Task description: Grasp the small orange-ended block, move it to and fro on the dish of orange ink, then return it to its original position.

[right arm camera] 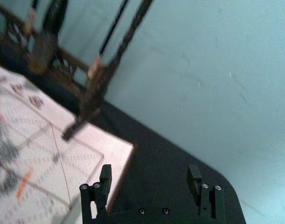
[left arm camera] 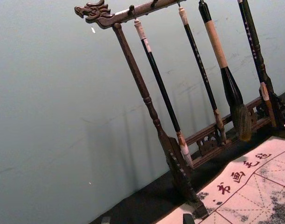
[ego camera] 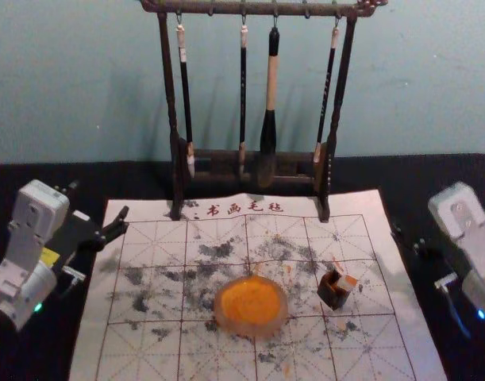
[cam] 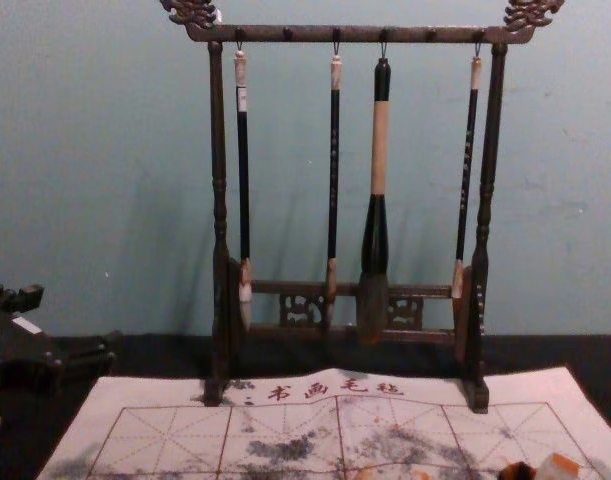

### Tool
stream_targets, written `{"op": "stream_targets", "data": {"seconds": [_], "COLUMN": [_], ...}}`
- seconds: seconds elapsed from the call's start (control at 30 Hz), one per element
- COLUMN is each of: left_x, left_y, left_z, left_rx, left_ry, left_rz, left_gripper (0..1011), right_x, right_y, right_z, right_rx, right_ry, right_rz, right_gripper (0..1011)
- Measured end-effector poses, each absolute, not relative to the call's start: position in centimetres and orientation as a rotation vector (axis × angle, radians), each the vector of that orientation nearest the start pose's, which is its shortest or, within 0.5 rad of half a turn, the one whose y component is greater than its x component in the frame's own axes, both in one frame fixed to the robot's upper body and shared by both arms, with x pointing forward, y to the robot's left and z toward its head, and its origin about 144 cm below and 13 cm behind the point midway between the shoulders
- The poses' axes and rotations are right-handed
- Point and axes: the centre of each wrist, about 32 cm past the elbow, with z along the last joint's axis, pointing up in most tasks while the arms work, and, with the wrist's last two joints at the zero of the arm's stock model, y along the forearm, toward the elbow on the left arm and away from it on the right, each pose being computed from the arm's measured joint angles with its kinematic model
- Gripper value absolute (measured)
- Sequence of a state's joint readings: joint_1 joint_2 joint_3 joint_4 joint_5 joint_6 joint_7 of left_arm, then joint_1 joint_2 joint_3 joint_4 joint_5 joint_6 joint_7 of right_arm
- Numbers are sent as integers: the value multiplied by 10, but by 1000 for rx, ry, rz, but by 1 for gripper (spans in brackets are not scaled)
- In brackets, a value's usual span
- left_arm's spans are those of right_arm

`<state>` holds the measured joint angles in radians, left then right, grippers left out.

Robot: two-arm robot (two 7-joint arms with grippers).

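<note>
You lose the tabletop's near edge below the head view; towards its right edge, the chest view crops your orange-ended block's base.

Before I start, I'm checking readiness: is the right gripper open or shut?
Open: the right gripper, at the right edge of the mat, has fingers wide apart.

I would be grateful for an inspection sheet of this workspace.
Surface: black tabletop; gridded mat with dark stains and orange marks.
Job's things: dish of orange ink; orange-ended block at a small dark holder, right of the dish.
Clutter: brush stand with four hanging brushes, behind.
Hands: left hand open, at left; right hand open, at right.
Cables: blue strand by the right arm, possibly one.
Surroundings: plain wall behind.
</note>
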<state>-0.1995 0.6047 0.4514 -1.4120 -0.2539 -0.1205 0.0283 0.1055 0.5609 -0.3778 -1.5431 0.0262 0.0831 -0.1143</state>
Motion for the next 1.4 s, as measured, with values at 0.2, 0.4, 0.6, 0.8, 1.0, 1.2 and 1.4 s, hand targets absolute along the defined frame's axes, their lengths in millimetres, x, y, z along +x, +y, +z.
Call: {"op": "stream_targets", "data": {"seconds": [0.2,0.4,0.6,0.8,1.0,1.2,1.4], "left_x": [489,489,489,489,489,489,489], "left_y": [310,310,310,310,310,310,310], "left_z": [1140,1140,1140,1140,1140,1140,1140], "left_rx": [304,304,304,304,304,304,304], "left_ry": [-285,-285,-285,-285,-285,-285,-285], "left_rz": [1248,1248,1248,1248,1248,1248,1248], "left_gripper": [1001,1002,1001,1001,1001,1001,1001], "right_x": [462,463,462,462,462,462,462], "right_y": [-288,-287,-287,-287,-287,-287,-287], "right_z": [1121,1115,1116,1116,1116,1117,1117], "right_rx": [-538,-545,-544,-543,-543,-543,-543], "right_ry": [-378,-367,-371,-373,-374,-374,-375], "right_rz": [-1376,-1382,-1383,-1383,-1383,-1384,-1384], "right_gripper": [1002,1002,1002,1002,1003,1003,1002]}}
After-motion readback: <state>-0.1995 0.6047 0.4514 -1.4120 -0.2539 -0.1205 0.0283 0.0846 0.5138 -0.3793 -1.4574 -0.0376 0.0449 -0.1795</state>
